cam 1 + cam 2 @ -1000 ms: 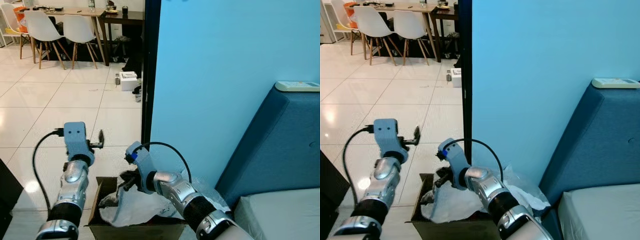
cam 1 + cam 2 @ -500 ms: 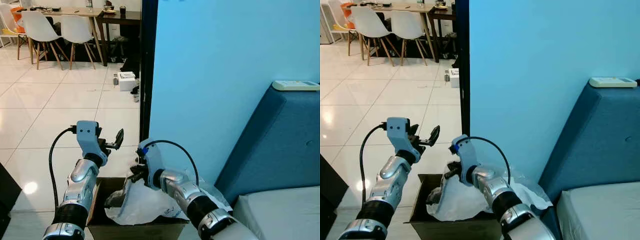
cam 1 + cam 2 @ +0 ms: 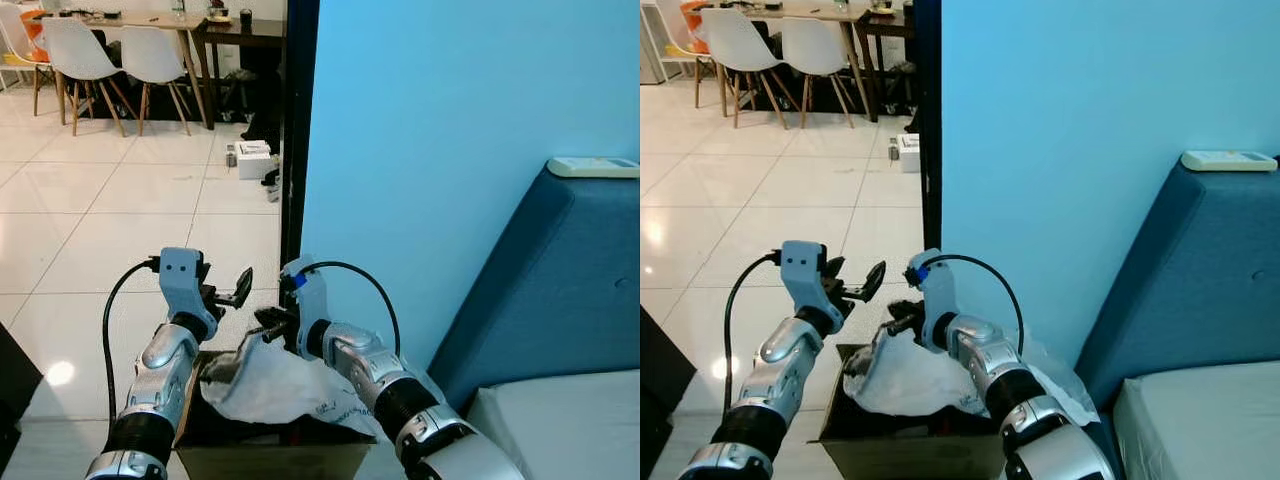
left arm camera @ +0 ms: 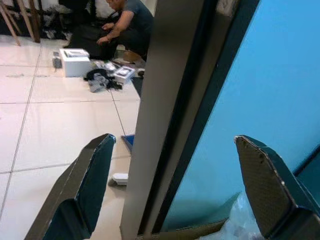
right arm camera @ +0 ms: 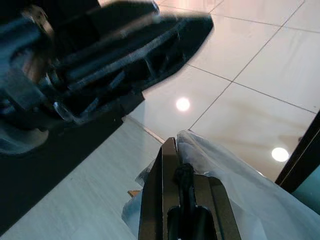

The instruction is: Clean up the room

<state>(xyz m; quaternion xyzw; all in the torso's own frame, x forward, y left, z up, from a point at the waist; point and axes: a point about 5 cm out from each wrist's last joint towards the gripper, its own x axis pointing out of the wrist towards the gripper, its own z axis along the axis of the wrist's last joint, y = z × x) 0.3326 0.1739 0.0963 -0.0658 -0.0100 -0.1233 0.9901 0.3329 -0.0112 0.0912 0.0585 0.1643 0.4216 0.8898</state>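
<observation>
pinching the edge of a white plastic bag point(image 3: 275, 385) between the pressed-together fingers of my right gripper point(image 3: 268, 322), i hold it above the open cardboard box point(image 3: 845, 430) on the floor at my feet. most of the bag drapes across the box's mouth, while its far end trails out over the box's right side, toward the blue sofa point(image 3: 560, 300). in my right wrist view the crinkled film point(image 5: 225, 175) bunches right at my fingertips.

my left gripper point(image 3: 232, 290) hovers just beside the bag's raised corner, fingers spread wide, touching nothing; past them in my left wrist view stand the dark door frame point(image 4: 170, 110) and the blue wall point(image 4: 260, 75).

i judge the step in hand to be gathering this bag of rubbish as part of tidying, either lifting it free of the box or settling it in; i cannot tell which. next, i'd bring my left fingers onto the loose corner for a second hold, since thin film slips and sags from one pinch.
</observation>
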